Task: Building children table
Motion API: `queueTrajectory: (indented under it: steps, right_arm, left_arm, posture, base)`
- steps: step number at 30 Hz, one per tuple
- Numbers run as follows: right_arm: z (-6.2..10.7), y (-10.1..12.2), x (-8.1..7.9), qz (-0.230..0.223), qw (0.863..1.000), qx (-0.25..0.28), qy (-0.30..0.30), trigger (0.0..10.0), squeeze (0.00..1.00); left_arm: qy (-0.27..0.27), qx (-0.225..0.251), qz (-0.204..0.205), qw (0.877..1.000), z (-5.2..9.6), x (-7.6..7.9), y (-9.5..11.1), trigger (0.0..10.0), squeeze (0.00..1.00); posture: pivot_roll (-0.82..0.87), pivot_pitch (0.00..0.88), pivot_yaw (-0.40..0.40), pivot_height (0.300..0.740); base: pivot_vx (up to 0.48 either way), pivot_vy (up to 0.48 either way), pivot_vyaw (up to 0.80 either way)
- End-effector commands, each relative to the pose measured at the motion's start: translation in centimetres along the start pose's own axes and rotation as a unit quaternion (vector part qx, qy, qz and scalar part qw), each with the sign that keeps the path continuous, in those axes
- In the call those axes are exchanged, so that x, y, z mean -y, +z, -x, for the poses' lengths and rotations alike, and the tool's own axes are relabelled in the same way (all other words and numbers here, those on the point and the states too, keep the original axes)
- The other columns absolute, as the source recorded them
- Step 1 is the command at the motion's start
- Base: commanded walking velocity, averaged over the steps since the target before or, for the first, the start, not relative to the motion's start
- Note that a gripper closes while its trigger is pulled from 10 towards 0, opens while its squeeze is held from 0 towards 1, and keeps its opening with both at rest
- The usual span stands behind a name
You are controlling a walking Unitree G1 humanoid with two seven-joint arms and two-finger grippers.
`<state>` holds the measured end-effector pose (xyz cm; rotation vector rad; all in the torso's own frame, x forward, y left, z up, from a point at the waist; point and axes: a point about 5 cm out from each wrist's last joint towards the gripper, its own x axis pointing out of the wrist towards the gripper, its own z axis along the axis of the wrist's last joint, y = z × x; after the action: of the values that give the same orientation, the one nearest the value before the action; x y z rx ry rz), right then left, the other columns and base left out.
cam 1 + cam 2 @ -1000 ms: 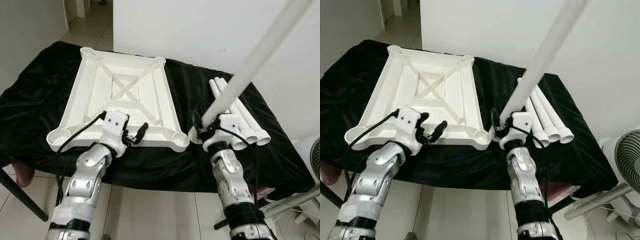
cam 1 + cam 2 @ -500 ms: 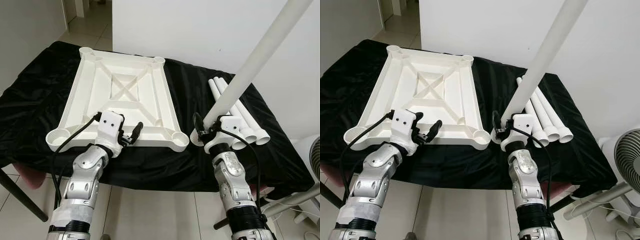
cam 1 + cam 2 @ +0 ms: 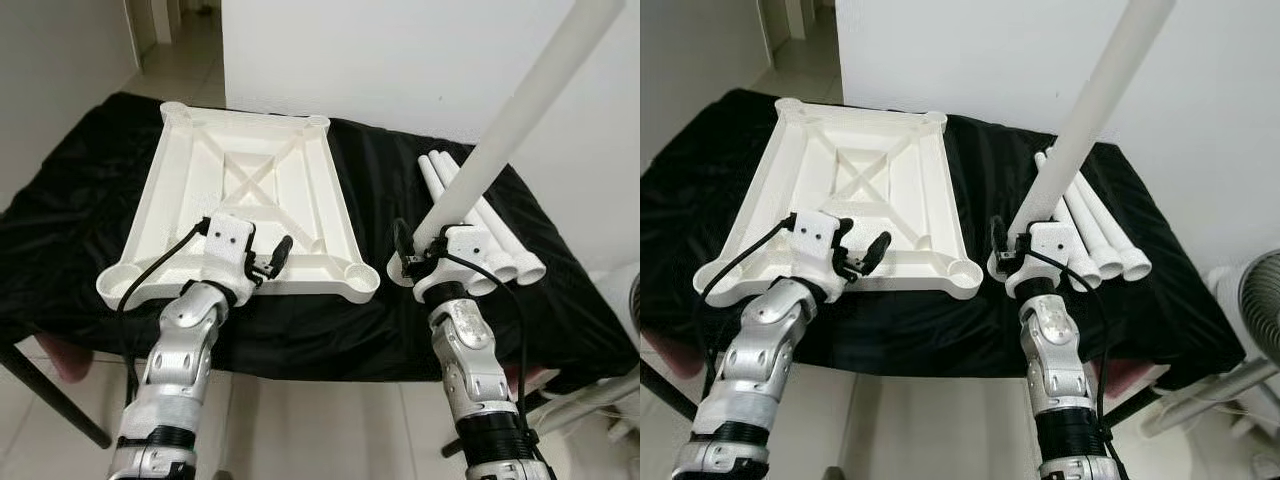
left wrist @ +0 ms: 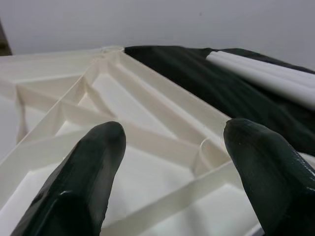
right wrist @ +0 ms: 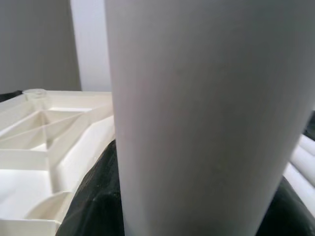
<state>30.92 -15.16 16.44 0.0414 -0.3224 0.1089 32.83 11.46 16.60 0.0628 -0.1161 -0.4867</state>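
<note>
Right gripper is clamped on a white table leg, gripping near its lower end w/ the leg tilted up and away to the right; three more legs lie side by side just beyond it on the black cloth. Left gripper has its fingers spread apart w/ nothing between them, over the near edge of the upside-down white tabletop; a corner socket lies between the two grippers; white wall behind the cloth.
</note>
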Motion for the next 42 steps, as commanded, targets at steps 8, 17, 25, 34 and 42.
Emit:
queueTrajectory:
  steps: [8, 17, 25, 34, 42]
  right_arm:
    - [0.8, 0.6, 1.3, 0.021, 0.999, 0.008, -0.036, 10.0, 0.0]
    - [0.8, 0.3, 0.9, 0.018, 0.999, 0.0, -0.03, 10.0, 0.0]
    - [0.3, 0.0, 0.6, 0.021, 1.0, -0.012, -0.014, 10.0, 0.0]
    - [0.2, -0.2, 0.7, 0.022, 1.0, -0.014, -0.012, 10.0, 0.0]
    - [0.0, -0.2, 0.4, 0.019, 1.0, -0.013, -0.011, 10.0, 0.0]
  left_arm:
    - [0.051, -0.005, 0.01, 0.999, -1.5, 0.3, -0.2, 10.0, 0.0]
    - [0.059, -0.003, 0.007, 0.998, -1.5, -0.1, -0.1, 10.0, 0.0]
    - [0.085, -0.004, 0.007, 0.996, -0.8, -0.9, -0.5, 10.0, 0.0]
    - [0.094, 0.0, 0.008, 0.996, -0.9, -1.1, -0.4, 10.0, 0.0]
    - [0.095, -0.002, 0.006, 0.995, -0.8, -1.2, -0.5, 10.0, 0.0]
  posture:
    - [-0.02, 0.0, 0.004, 0.74]
    - [0.0, 0.0, -0.026, 0.74]
    - [0.01, 0.0, -0.05, 0.74]
    - [0.02, 0.0, -0.053, 0.74]
    - [0.02, 0.0, -0.038, 0.74]
  base:
    - [0.0, 0.0, 0.0]
    - [0.0, 0.0, 0.0]
    - [0.0, 0.0, 0.0]
    - [0.0, 0.0, 0.0]
    - [0.0, 0.0, 0.0]
